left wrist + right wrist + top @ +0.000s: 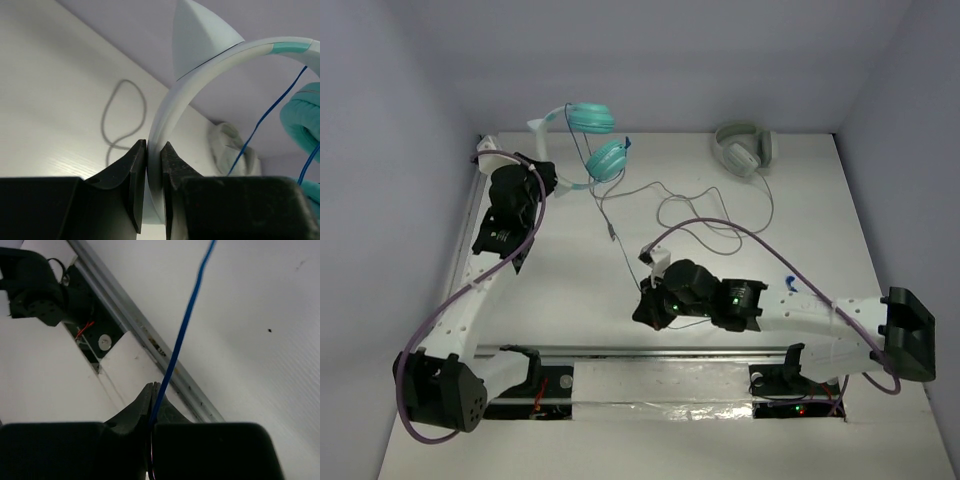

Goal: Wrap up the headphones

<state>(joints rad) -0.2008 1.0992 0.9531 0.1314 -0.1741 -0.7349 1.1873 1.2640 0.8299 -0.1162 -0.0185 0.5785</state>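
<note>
The headphones [592, 140] have teal ear cups and a white headband [200, 75] and are held up at the back left. My left gripper [552, 180] is shut on the headband, with the jaws clamped on its white band in the left wrist view [153, 165]. The thin blue cable [610, 215] runs from the ear cups down toward the middle of the table. My right gripper [648, 300] is shut on the blue cable [182, 330], which passes between its closed jaws [156, 395].
Grey-white headphones [744, 150] lie at the back right, their grey cable [710, 215] looped across the table middle. A metal rail [650, 352] runs along the near edge between the arm bases. White walls stand at the back and sides.
</note>
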